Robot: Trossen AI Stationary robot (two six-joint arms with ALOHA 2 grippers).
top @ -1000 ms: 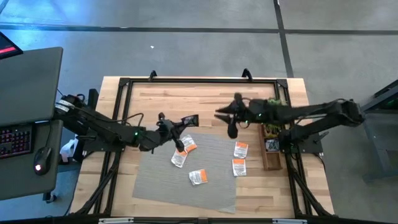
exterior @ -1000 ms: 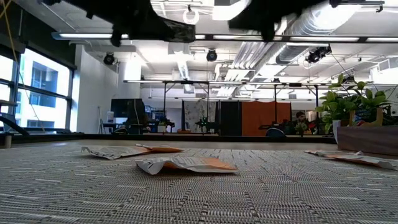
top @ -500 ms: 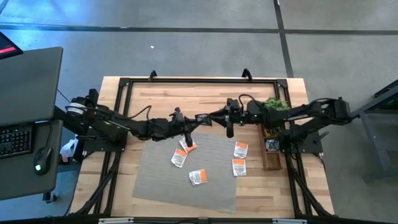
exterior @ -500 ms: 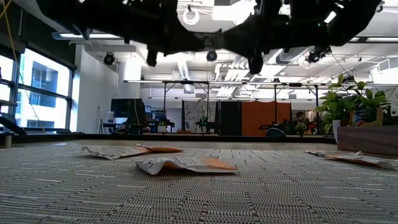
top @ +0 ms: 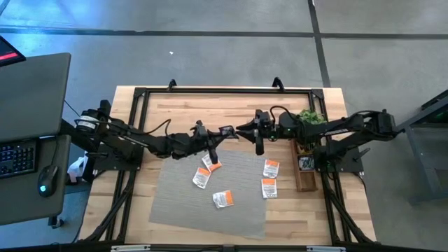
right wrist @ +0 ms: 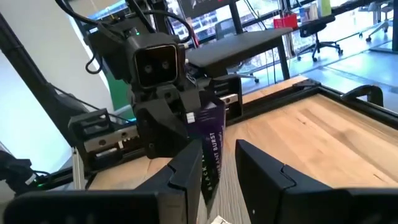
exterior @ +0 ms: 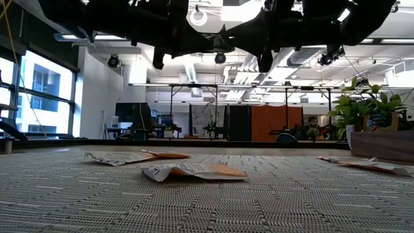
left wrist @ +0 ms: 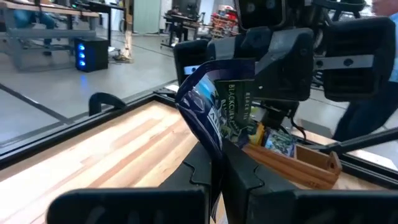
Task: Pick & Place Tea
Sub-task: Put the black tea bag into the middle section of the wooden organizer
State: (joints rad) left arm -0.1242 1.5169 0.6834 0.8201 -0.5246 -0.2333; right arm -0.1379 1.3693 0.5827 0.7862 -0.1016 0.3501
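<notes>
Overhead of the grey mat's [top: 175, 203] far edge, from the left: left gripper [top: 220, 132] clamped on a dark tea sachet [left wrist: 204, 106], held edge-up. Opposite, right gripper [right wrist: 219, 152] spread apart, straddling its free end. Close squarely there before releasing on the left. Contact possibly made; hard to judge. Orange-and-white sachets [top: 224, 199] flat on the mat. Wooden tray [top: 306, 180] partly hidden beneath the right arm.

The dark tea sachet [left wrist: 214, 109] held up above the desk's far middle carries pale lettering: in the left wrist view it reads roughly "BLACKCURR…", the rest cut off. In the right wrist view the same sachet [right wrist: 210, 146] shows "BURST". Nothing else is legible.
</notes>
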